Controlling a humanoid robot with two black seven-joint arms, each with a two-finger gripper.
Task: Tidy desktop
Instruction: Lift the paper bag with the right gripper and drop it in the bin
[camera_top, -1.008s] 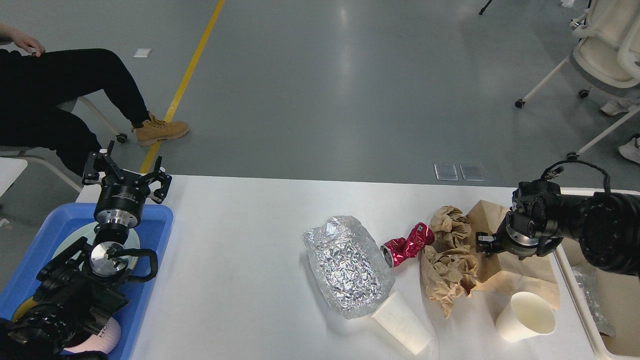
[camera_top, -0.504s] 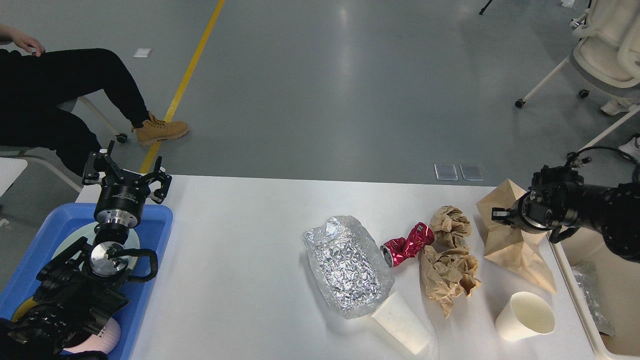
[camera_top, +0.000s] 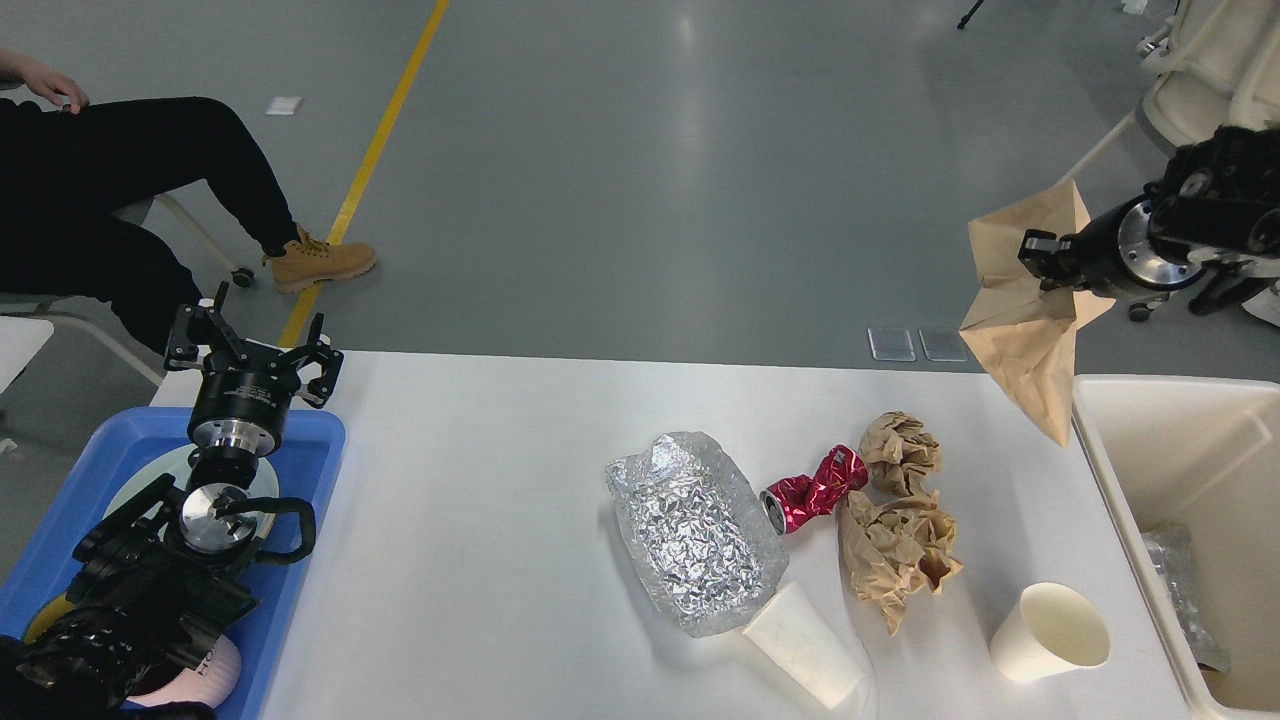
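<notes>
The right claw (camera_top: 1035, 262) is pinched shut on a brown paper bag (camera_top: 1025, 320), holding it in the air past the far right corner of the tabletop (camera_top: 480, 480). The bag's long axis hangs nearly straight down, its pointed tip just above the far left rim of the cream bin (camera_top: 1105, 385). The bin lies below and to the right of the claw, so the drop likely needs a short shift rightward. The left claw (camera_top: 250, 345) hangs open and empty over the blue tray (camera_top: 310, 440), well apart. Crumpled foil (camera_top: 690, 530), a crushed red can (camera_top: 815, 485), crumpled brown paper (camera_top: 895, 530) and two paper cups (camera_top: 1050, 630) lie on the tabletop.
</notes>
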